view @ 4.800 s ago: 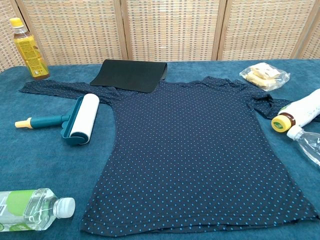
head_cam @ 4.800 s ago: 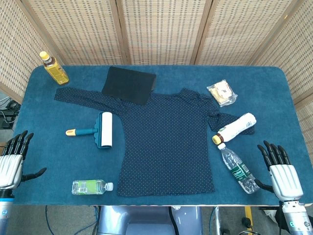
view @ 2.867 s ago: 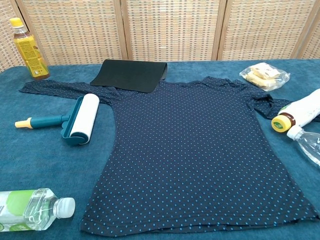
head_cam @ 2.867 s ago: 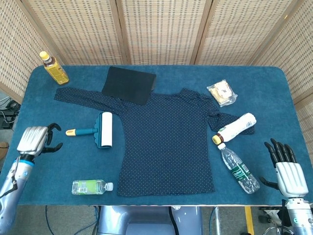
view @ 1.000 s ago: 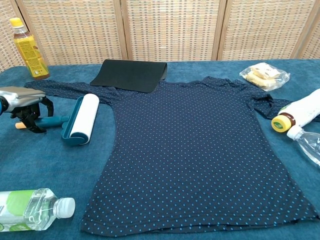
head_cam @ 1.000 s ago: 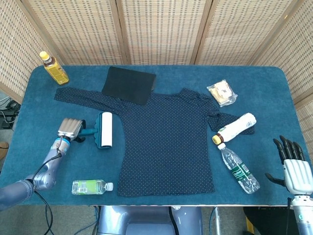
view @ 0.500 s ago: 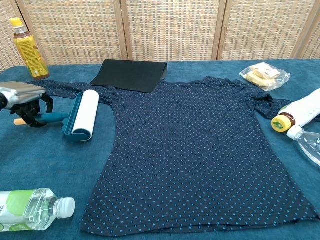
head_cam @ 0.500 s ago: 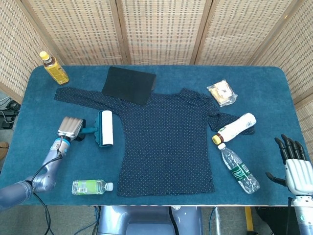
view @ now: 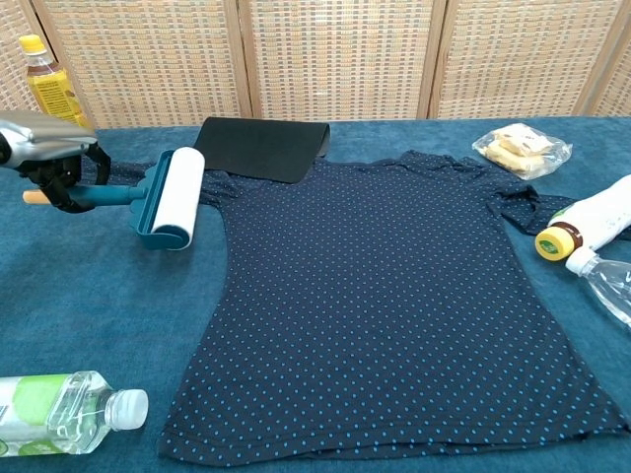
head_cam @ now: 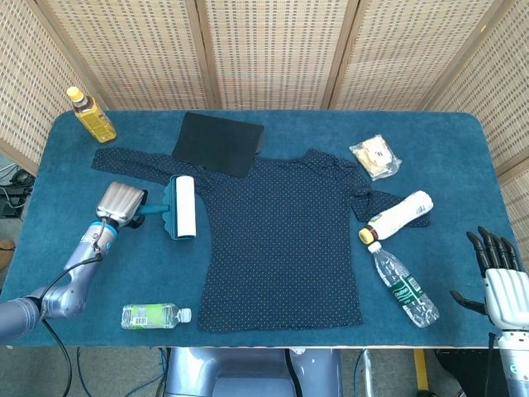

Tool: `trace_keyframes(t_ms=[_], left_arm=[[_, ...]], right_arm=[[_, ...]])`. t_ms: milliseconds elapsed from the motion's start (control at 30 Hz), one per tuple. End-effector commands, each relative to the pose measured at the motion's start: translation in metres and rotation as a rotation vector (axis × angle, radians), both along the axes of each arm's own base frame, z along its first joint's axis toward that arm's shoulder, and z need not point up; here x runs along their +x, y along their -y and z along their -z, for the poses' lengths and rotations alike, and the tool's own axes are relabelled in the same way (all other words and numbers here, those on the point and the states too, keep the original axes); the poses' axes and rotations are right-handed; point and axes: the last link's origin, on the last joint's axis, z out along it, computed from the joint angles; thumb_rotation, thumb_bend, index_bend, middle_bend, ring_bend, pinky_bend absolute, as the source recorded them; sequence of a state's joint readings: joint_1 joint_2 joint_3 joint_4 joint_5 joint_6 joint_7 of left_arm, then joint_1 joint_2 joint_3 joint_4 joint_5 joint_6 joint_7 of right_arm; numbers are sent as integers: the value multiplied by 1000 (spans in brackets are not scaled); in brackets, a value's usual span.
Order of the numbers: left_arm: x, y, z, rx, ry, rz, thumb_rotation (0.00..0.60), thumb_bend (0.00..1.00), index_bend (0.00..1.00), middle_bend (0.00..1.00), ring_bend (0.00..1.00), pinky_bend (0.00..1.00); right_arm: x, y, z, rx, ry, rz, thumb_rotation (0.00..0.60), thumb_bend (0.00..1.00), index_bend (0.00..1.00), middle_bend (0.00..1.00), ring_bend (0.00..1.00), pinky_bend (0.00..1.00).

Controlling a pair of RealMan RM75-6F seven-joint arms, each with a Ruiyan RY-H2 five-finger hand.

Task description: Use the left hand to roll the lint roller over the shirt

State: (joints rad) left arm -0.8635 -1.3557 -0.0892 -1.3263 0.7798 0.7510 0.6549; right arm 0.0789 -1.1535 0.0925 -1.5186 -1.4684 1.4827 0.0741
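The lint roller (view: 170,198) was gripped by its handle in the left hand (view: 47,148) and carried clear of the cloth — presumably to reach the shirt (view: 394,296) just beside it. The right hand (head_cam: 501,285) was kept aside, fingers spread, holding nothing.

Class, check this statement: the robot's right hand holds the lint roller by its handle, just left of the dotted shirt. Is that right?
Not quite. The left hand, not the right, grips the lint roller by its handle, just left of the dotted shirt; the chest view shows it. The right hand is above the table's front right corner, holding nothing.
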Motion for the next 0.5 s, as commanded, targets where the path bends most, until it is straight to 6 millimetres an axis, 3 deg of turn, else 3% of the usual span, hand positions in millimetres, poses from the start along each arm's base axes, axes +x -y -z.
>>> trace_keyframes(t_ms=[33,333,500], left_arm=[[24,-5,-4,-41,-41,29,600,760,887,835,676,695],[56,-11,5,-77,-61,70,600,750,887,835,676,694],[78,-13,24,-119,-96,101,600,752,886,835,676,694]], right_arm=[[-1,0,-1,-1,3,5,600,86,0,0,0,0],[-7,2,-1,3,11,26,600,86,0,0,0,0],[-12,4,-1,9,18,46,600,86,0,0,0,0]])
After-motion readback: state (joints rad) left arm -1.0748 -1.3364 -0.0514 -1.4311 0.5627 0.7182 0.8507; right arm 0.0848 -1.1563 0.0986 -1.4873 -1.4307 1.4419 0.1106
